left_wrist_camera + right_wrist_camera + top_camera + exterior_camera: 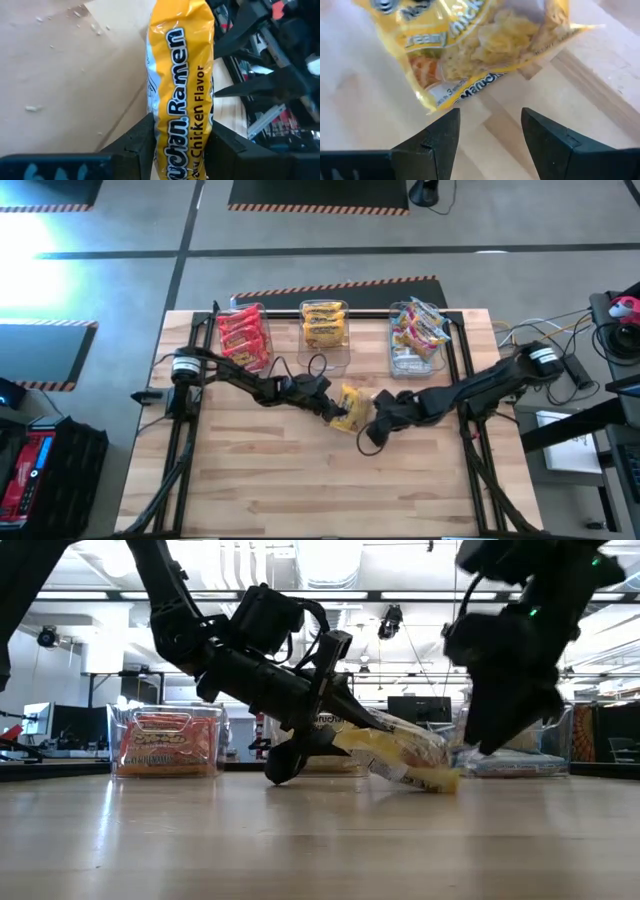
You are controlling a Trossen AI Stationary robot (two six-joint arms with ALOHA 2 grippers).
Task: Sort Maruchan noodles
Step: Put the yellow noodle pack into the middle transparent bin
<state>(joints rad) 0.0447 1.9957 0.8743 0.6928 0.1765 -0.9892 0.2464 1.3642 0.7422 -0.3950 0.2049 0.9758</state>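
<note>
A yellow-orange Maruchan chicken ramen packet is near the table's middle, held by my left gripper, which reaches in from the left. In the low view the packet slopes down away from that gripper. My right gripper is open just right of the packet; in its wrist view the open fingers stand short of the packet without touching it. More packets sit sorted in three clear bins at the far side: red, yellow, multicoloured. My left gripper is shut on the yellow packet, pinching it across its flat faces between the two fingers, with the packet running lengthwise out ahead of them. It comes from the table's left, slanting down. The packet tilts, its free end low by the table; whether it touches I cannot tell.
The three clear bins stand in a row along the table's far side, behind both grippers. Bare wooden tabletop lies on the near side. Black frame rails run along the left and right edges.
</note>
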